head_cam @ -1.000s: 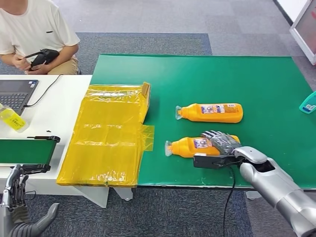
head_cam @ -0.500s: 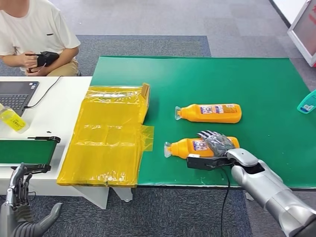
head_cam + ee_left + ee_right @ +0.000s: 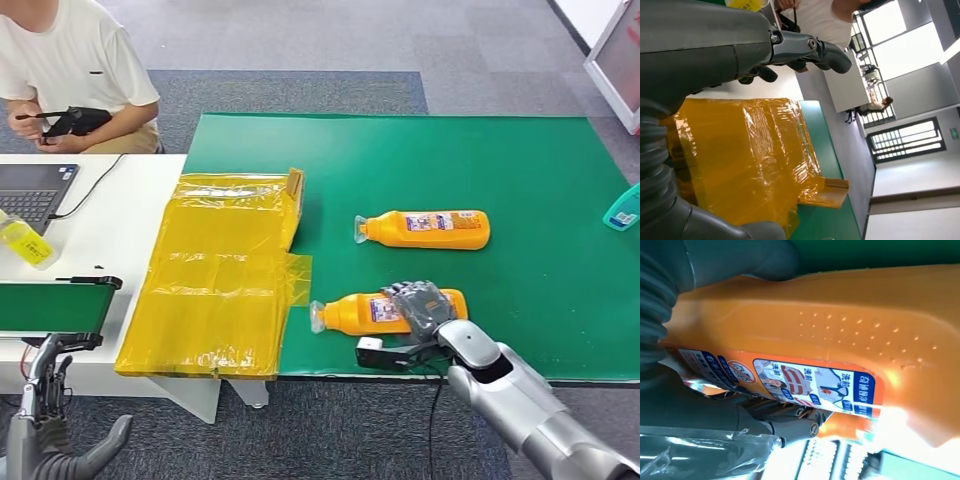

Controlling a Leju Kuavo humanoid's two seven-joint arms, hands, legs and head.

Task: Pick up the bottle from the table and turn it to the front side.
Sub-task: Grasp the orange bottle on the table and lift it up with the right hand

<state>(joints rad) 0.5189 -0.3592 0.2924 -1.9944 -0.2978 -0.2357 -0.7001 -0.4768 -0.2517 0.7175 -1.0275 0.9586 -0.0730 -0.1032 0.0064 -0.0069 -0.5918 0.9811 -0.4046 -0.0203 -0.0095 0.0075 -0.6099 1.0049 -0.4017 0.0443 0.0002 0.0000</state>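
Bottle (image 3: 361,312) — orange, lying on its side near the front edge of the green table (image 3: 528,180), cap toward the yellow wrapped sheet (image 3: 219,270). Right hand (image 3: 420,303) grips its middle, fingers wrapped over the label. Left hand (image 3: 41,385) hangs low beside the white desk (image 3: 113,220) — fingers loosely apart, holding nothing.

Two orange bottles lay on my green counter (image 3: 528,170): the near bottle (image 3: 362,313) and the far bottle (image 3: 423,229). One yellow plastic-wrapped sheet (image 3: 219,270) lay beside them. On the white counter (image 3: 121,215) were one laptop (image 3: 30,190) and one small yellow packet (image 3: 26,243). One person (image 3: 72,70) sat beyond.
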